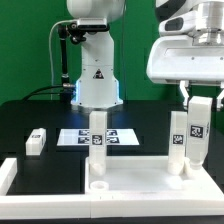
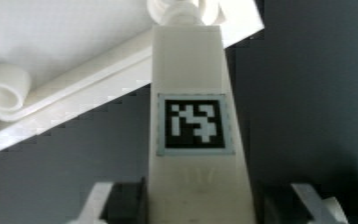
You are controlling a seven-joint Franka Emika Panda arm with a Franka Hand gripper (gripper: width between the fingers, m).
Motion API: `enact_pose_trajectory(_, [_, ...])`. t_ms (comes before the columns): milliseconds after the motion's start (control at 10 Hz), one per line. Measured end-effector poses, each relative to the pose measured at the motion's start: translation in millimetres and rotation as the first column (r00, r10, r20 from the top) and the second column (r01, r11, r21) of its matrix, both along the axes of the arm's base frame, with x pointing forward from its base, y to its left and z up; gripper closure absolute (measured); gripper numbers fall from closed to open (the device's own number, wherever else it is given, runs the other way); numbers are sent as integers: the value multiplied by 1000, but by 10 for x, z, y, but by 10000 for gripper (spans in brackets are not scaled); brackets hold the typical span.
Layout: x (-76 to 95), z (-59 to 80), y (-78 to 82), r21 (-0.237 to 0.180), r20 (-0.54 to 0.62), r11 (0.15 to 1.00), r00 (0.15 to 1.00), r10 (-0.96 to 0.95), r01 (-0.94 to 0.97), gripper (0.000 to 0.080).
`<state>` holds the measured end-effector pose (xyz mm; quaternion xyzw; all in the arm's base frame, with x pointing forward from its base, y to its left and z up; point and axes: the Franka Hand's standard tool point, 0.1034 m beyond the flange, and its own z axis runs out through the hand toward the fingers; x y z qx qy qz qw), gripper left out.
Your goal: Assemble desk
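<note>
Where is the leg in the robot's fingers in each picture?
Exterior view: the leg stands upright under the gripper, at the exterior view's right, above the tabletop.
Wrist view: the leg fills the middle, between the fingers.
Shared landmark: the black-and-white tag on its face.

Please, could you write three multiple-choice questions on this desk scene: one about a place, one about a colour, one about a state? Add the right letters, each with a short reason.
1. Where is the lone small white plastic block leg, relative to the white plastic rimmed tabletop?
A) on the table, to the exterior view's left of it
B) inside it
C) on top of the marker board

2. What colour is the table surface?
A) green
B) black
C) white

3. What is the state of the gripper?
A) open, empty
B) shut on a tagged white leg
C) shut on the tabletop

Right: 1 A, it lies apart on the table; 2 B, dark all around the parts; 3 B, the fingers flank the leg.
</note>
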<state>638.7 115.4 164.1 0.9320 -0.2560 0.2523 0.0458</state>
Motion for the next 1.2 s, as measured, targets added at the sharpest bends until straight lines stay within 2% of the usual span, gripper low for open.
enact_pose_trajectory(300, [13,-73,24,-17,12,1000,1000,11,-11,512])
enact_pose_trajectory(900, [-4,-236,-27,-28,5,1000,1000,-3,3,512])
enact_pose_trajectory(1200, [-36,-302,28,-25,-3,1000,1000,-5,5,512])
